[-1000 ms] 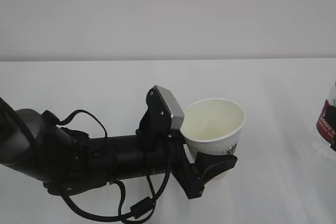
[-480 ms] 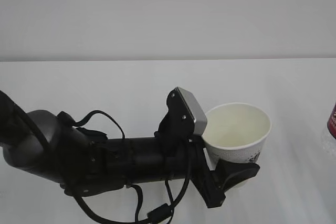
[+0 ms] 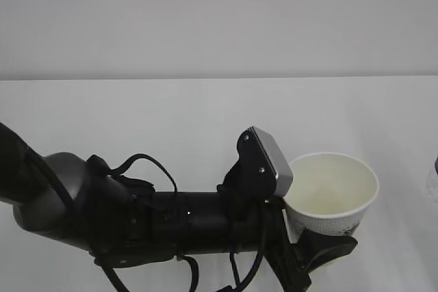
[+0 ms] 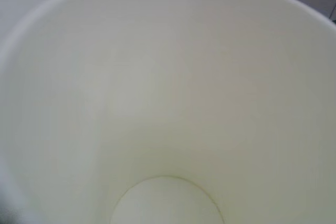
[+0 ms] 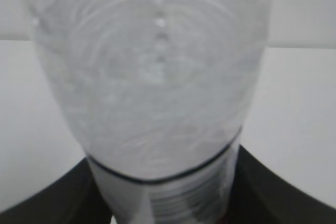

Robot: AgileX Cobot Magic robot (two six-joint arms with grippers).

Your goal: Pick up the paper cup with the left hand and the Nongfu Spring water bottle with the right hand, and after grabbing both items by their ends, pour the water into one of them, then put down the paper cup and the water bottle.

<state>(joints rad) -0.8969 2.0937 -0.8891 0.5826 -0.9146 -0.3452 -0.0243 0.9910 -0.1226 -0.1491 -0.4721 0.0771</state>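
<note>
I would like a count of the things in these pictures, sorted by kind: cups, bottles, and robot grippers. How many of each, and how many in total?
Paper cups: 1, the paper cup
Bottles: 1, the water bottle
Grippers: 2, the left gripper on the cup, the right gripper at the bottle's sides
Total: 4

A bare test or lab setup: a plain white worktop [image 3: 137,114] runs edge to edge, its far edge meeting a blank pale grey wall [image 3: 219,18], without furnishings or household clutter.
</note>
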